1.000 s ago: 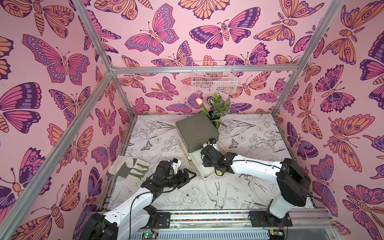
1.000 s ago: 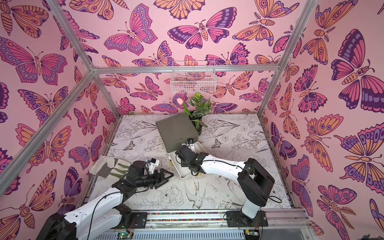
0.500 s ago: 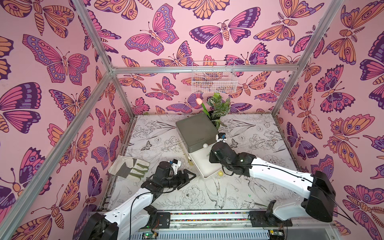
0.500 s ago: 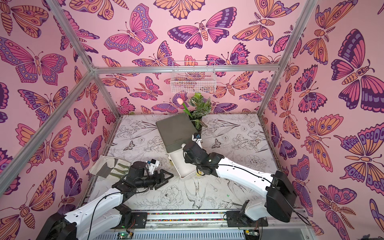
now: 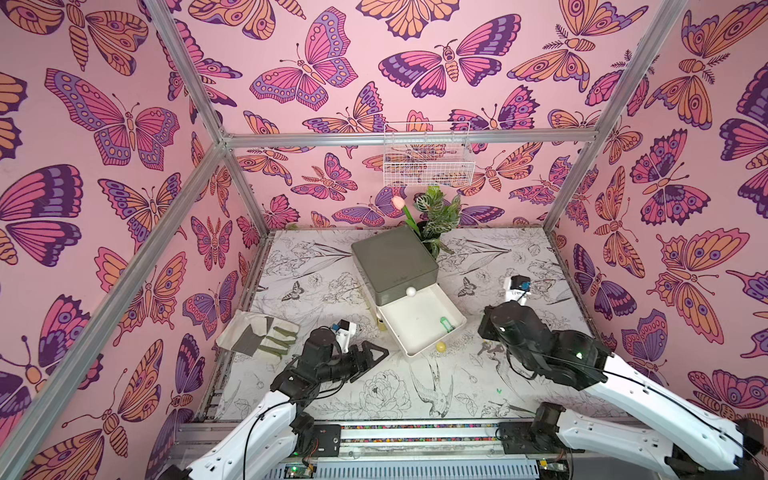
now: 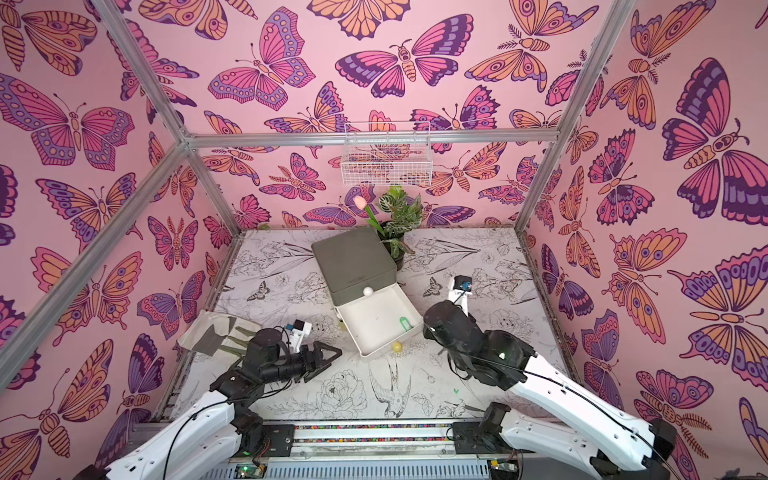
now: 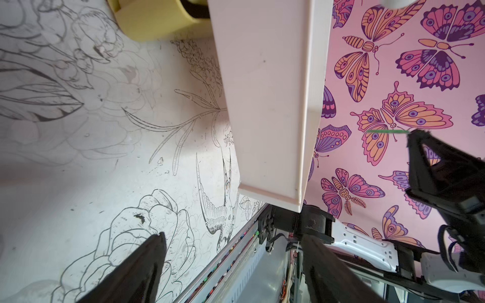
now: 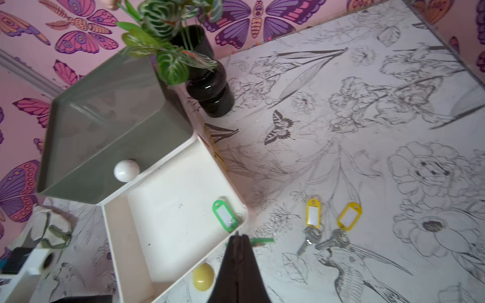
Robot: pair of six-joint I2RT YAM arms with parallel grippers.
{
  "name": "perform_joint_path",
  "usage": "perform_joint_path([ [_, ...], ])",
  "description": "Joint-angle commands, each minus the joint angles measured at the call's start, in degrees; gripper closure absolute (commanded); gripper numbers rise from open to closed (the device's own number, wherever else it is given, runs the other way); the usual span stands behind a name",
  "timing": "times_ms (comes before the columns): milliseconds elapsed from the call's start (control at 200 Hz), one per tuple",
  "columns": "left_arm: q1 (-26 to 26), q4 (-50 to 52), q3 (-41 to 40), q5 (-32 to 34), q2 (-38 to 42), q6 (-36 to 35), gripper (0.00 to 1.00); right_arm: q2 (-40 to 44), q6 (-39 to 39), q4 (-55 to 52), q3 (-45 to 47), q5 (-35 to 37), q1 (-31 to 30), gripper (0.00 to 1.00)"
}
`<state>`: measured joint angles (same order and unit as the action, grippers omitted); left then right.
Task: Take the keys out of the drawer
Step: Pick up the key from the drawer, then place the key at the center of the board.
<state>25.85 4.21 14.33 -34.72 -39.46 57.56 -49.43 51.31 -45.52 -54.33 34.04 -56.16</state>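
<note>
A green-tagged metal key lies in the rightmost corner of the white plastic drawer (image 8: 170,210), with the tag lengthwise along the right side wall. The right gripper (image 8: 237,237) — jaws closed on another green tag — hangs just outside that corner, nearer than the left gripper (image 7: 232,237), whose jaws are parted.

The white drawer (image 8: 170,223) is seen pulled open, with a round yellow knob (image 8: 203,276) on its front wall; one key on a green tag (image 8: 225,215) is left inside it, lying flat in a front corner, its white label insert facing up, its metal part mostly hidden by the drawer wall; the same tag is seen in both top views (image 5: 445,323) (image 6: 404,323); two keys on yellow tags (image 8: 313,212) (image 8: 349,216) are laid outside on the table (image 8: 367,118), just beside the drawer; their tags lie nearly parallel, near each other but apart; their silver-grey blades are angled the same way; whether the blades touch cannot be told.
</note>
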Motion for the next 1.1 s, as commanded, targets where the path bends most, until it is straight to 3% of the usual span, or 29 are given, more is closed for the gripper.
perform_joint_path([
  [0,-0.9,7.4,-0.1,2.9,3.5,-2.0,0.12,1.4,5.8,-9.5,3.5,-1.7,1.3,1.00],
  [210,-1.3,10.0,1.5,3.1,5.3,-2.8,0.12,0.3,8.0,-5.6,10.0,-15.1,1.2,1.00],
  [421,-1.5,10.3,3.3,2.6,3.8,-3.9,0.11,-1.4,12.0,1.6,16.1,-21.1,-0.7,1.00],
  [666,-1.7,10.0,3.9,2.6,1.2,-5.3,0.11,-5.1,15.6,8.3,20.4,-23.6,-4.6,1.00],
  [1097,-2.2,7.7,4.0,2.3,-1.6,-5.4,0.11,-8.1,16.8,14.0,24.9,-25.1,-4.7,0.99],
])
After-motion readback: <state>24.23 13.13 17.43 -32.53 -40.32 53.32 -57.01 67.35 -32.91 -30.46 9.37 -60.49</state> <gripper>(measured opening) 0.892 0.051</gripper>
